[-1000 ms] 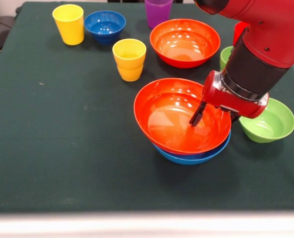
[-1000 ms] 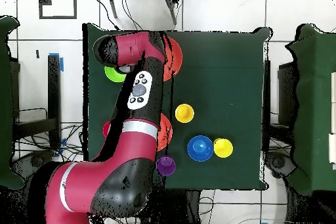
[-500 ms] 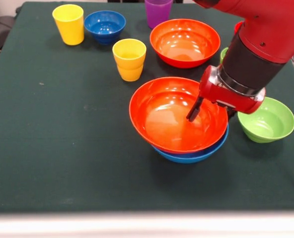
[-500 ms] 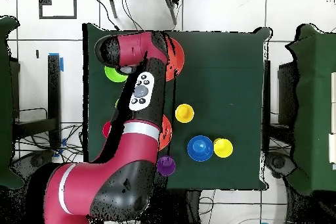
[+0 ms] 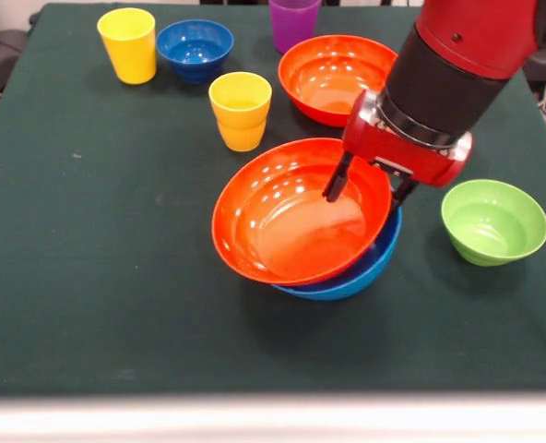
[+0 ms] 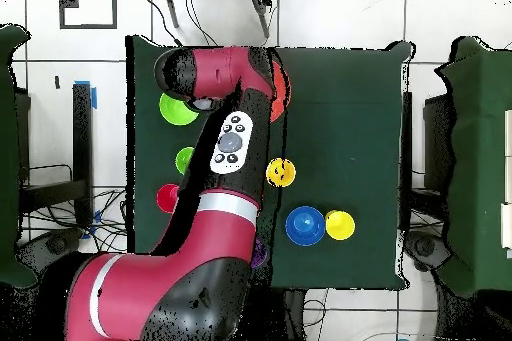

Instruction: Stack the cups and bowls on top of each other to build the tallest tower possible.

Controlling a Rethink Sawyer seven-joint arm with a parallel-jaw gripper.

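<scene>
Front view: pincer (image 5: 365, 189) straddles the picture-right rim of the orange-red bowl (image 5: 296, 214), one finger inside the bowl, the other outside, open around the wall. That bowl sits tilted in the large light-blue bowl (image 5: 351, 272), which shows only as a crescent beneath it. Judgement: a rim grip is the only hold a wide bowl offers, and the nested pair is the tower's base. Against the picture a second ago, the pair has slid toward picture-left and the orange-red bowl tips more steeply; the arm has moved the same way, baring the whole lime green bowl (image 5: 493, 221) on the worktop (image 5: 98, 277). The second orange-red bowl (image 5: 326, 76), yellow-orange cup (image 5: 241, 111), yellow cup (image 5: 128, 44), small dark blue bowl (image 5: 195, 48) and purple cup (image 5: 294, 20) stand untouched at the far side.

Overhead view: the arm (image 6: 225, 167) covers the pincer and most of the stack; only a red sliver of bowl shows at its edge. The yellow-orange cup (image 6: 281, 171), dark blue bowl (image 6: 305, 225) and yellow cup (image 6: 339, 224) are unmoved. The arm has swung toward them, uncovering a green cup (image 6: 184, 160) and the red cup (image 6: 167, 197).
</scene>
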